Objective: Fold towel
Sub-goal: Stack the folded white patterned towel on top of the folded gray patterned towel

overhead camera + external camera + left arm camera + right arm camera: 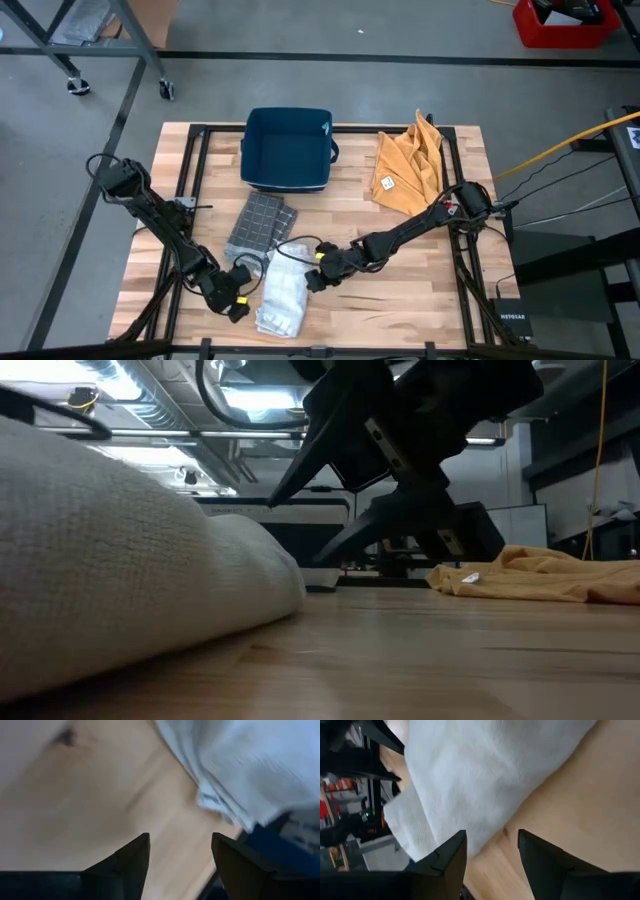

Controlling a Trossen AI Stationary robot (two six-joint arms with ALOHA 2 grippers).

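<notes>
White towel [282, 298] lies folded; left gripper [237, 303] and right gripper [316, 277] flank it, fingers apart, empty. Risk: a departing finger snags an edge (fold looks loose), reopening it.

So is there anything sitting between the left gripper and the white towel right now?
Nothing visible. The left gripper is open right beside the white towel, with only bare table between its fingers and the cloth. The gray towel and blue bin lie farther back.
</notes>
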